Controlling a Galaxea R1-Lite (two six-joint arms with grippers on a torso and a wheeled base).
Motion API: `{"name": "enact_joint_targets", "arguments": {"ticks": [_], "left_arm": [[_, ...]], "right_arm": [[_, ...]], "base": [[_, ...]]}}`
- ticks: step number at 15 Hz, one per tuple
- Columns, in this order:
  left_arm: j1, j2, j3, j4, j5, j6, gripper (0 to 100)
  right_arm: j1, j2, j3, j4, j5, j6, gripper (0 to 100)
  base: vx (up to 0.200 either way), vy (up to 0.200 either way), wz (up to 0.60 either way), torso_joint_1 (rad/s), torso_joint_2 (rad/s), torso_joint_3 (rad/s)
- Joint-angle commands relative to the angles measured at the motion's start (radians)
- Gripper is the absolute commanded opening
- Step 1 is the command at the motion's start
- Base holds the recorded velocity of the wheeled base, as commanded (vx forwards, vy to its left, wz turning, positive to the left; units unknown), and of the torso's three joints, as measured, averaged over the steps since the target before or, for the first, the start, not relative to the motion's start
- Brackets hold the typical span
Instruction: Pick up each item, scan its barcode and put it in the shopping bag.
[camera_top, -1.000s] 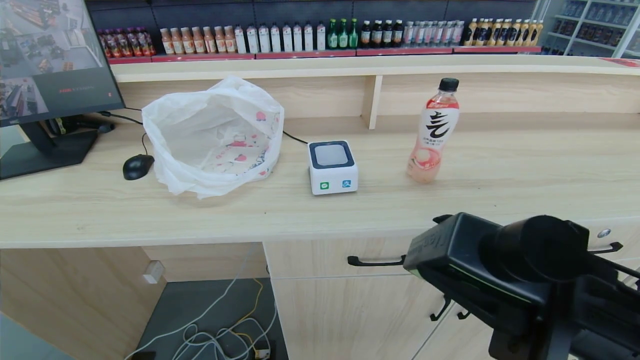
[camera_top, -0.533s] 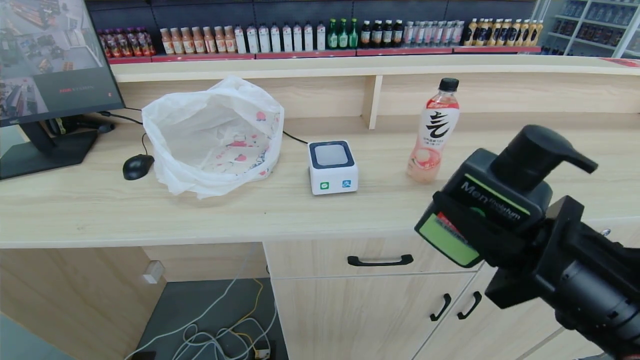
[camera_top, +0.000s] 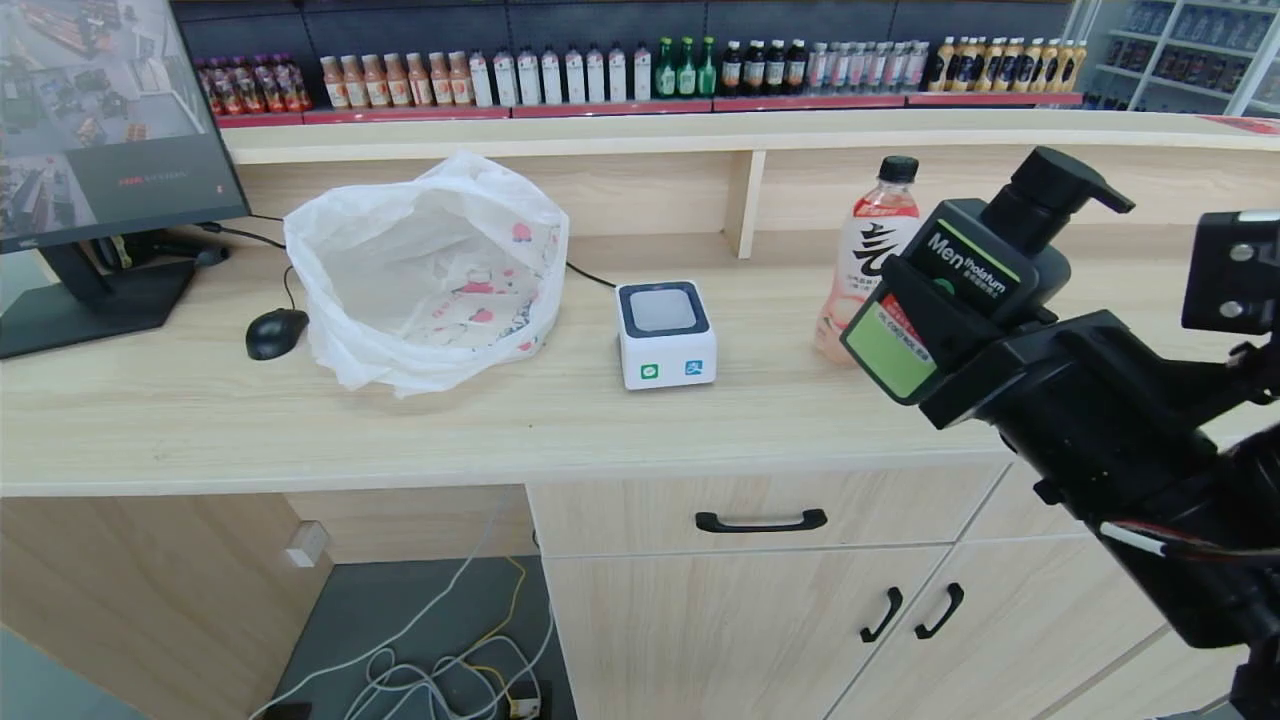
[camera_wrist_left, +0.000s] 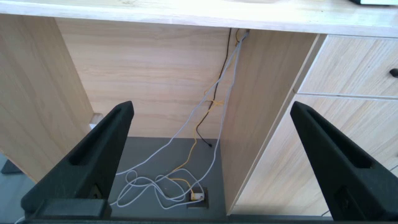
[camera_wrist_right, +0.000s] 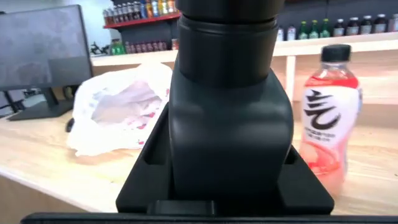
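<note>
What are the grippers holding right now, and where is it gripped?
Right gripper clamps the black pump bottle around its body; left gripper is open and holds nothing.

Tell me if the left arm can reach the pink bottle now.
Probably not: the left tool sits open in front of the counter, and the pink bottle stands far right, behind the black pump bottle.

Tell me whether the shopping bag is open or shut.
Open. The shopping bag stands on the counter with its mouth spread wide and facing up, so its inside shows in the head view.
</note>
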Motion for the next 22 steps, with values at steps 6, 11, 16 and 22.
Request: {"name": "enact_joint_targets", "arguments": {"ticks": [6, 11, 16, 22], "left_arm": [[-0.002, 0.0, 0.0, 0.0, 0.0, 0.009, 100], [-0.002, 0.0, 0.0, 0.0, 0.0, 0.004, 100], [-0.002, 0.001, 0.0, 0.002, 0.0, 0.003, 100], [-0.002, 0.0, 0.0, 0.0, 0.0, 0.001, 100]], "right_arm": [[-0.052, 0.078, 0.014, -0.001, 0.0, 0.004, 0], [-0.055, 0.107, 0.023, -0.001, 0.002, 0.01, 0], [-0.053, 0.149, -0.01, -0.001, 0.006, 0.012, 0], [-0.05, 0.172, -0.015, -0.001, 0.006, 0.012, 0]], "base": [[0.0, 0.0, 0.0, 0.0, 0.0, 0.0], [0.0, 0.12, 0.0, -0.001, 0.0, 0.002], [0.0, 0.2, 0.0, 0.004, 0.0, 0.004], [0.0, 0.2, 0.0, 0.0, 0.0, 0.004]]}}
